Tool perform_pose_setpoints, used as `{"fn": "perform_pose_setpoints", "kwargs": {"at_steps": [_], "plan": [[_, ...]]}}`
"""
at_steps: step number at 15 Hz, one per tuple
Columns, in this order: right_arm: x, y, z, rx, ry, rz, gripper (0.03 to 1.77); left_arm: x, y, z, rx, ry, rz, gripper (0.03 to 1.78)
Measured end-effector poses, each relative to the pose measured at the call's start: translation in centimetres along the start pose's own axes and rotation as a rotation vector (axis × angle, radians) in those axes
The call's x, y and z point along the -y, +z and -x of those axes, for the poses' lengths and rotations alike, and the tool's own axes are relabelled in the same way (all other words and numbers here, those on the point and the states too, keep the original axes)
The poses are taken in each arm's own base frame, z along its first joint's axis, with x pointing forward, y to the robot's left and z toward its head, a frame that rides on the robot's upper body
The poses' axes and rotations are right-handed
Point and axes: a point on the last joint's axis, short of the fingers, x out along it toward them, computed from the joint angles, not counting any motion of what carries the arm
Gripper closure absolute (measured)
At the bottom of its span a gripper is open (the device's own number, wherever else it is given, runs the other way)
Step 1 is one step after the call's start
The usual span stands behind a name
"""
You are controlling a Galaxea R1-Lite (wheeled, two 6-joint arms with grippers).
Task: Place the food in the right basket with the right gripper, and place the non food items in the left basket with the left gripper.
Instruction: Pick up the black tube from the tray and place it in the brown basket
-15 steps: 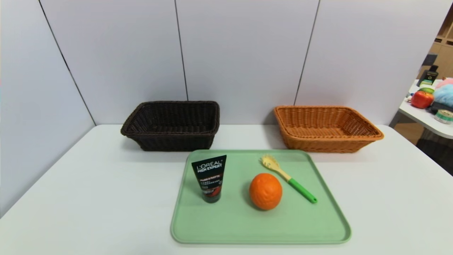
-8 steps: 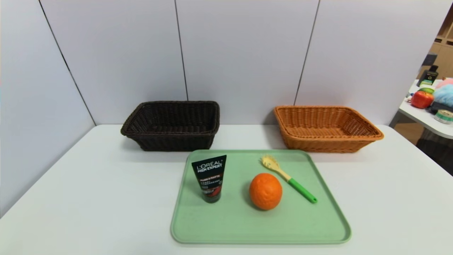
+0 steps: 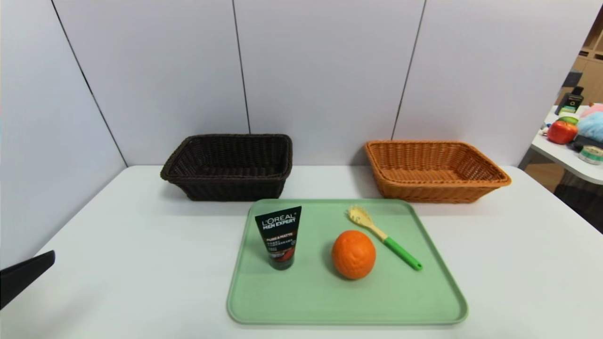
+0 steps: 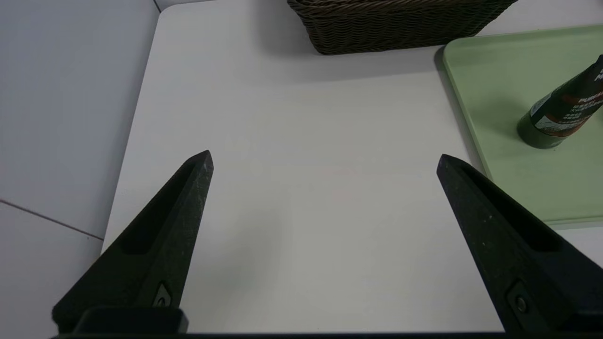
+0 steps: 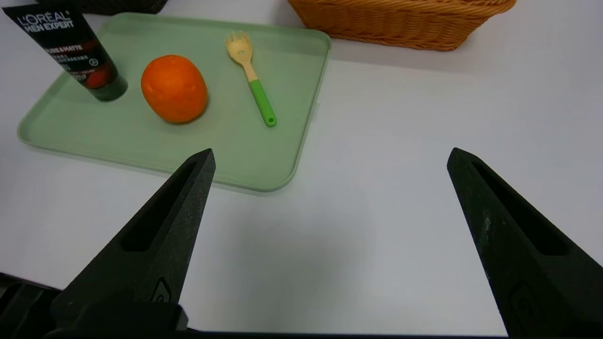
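On the green tray (image 3: 426,301), near its middle, sits the orange (image 3: 353,254), with the black L'OREAL tube (image 3: 279,237) standing upright well to its left and the yellow-headed, green-handled fork (image 3: 384,243) lying just beside it on the right, apart from its skin. Beyond the tray, against the wall, the dark brown basket (image 3: 226,167) stands on the left and the orange-tan basket (image 3: 433,170) on the right; both look bare inside, so nothing is sorted yet.

The left gripper (image 4: 325,160) hovers over bare worktop (image 3: 118,245) to the left of the tray, jaws wide and holding nothing; only one black tip shows at the edge of the head view. The right gripper (image 5: 330,157) hangs over the worktop off the tray's near right corner, jaws likewise wide and empty.

The orange is round and would likely roll if one jaw meets it first, perhaps into the fork. The tube stands on its small cap and could topple from a sideways nudge. The fork lies flat, so pointed jaws may skid off it or drag the tray.
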Motion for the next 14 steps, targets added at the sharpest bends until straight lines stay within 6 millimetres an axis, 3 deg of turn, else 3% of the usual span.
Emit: {"fn": "perform_pose_setpoints", "kwargs": {"at_steps": [3,8,10,14], "plan": [[0.4,1.3,-2.6,-0.160,0.014,-0.003,0.10,-0.1,1.1,-3.2,-0.088,-0.081,0.009,0.12],[0.9,2.2,-7.8,-0.378,0.089,-0.029,0.10,0.0,1.4,-9.1,-0.207,-0.260,0.040,0.12],[0.9,2.5,-9.2,-0.418,0.146,-0.041,0.10,0.4,0.9,-10.4,-0.245,-0.327,0.042,0.12],[1.0,2.9,-10.6,-0.451,0.169,-0.045,0.10,2.2,0.2,-11.1,-0.294,-0.425,0.003,0.12]]}}
